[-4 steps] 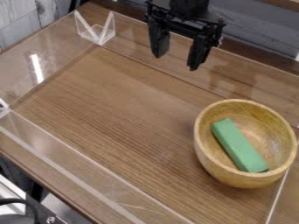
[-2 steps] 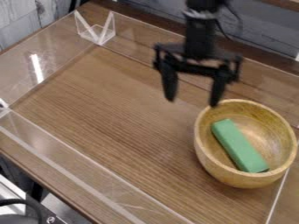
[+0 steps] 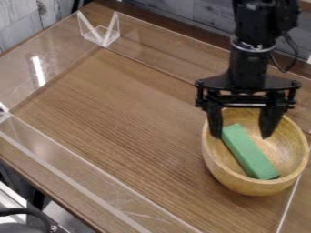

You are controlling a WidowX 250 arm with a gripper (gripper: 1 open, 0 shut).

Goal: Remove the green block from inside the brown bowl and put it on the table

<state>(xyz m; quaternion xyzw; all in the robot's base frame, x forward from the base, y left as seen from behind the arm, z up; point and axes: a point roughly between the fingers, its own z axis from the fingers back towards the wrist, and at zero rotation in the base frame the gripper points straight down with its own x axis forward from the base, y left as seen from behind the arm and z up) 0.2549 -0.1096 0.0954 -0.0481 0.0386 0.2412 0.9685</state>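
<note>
The green block (image 3: 249,151) lies inside the brown bowl (image 3: 231,176) at the right front of the table (image 3: 109,118). My gripper (image 3: 246,122) hangs pointing down just above the bowl's far part, over the block's upper end. Its two black fingers (image 3: 216,118) stand wide apart with nothing between them, so it is open. The block rests on the bowl's inside, slanting from upper left to lower right, and I cannot tell whether the fingertips touch it.
Low clear plastic walls (image 3: 73,173) run along the table's edges. A clear plastic corner piece (image 3: 100,29) stands at the back left. The bowl sits close to the right front corner of the walled area.
The gripper has travelled from the back of the table toward the front right and come down over the bowl. It stayed open throughout. The block and bowl have not moved.
</note>
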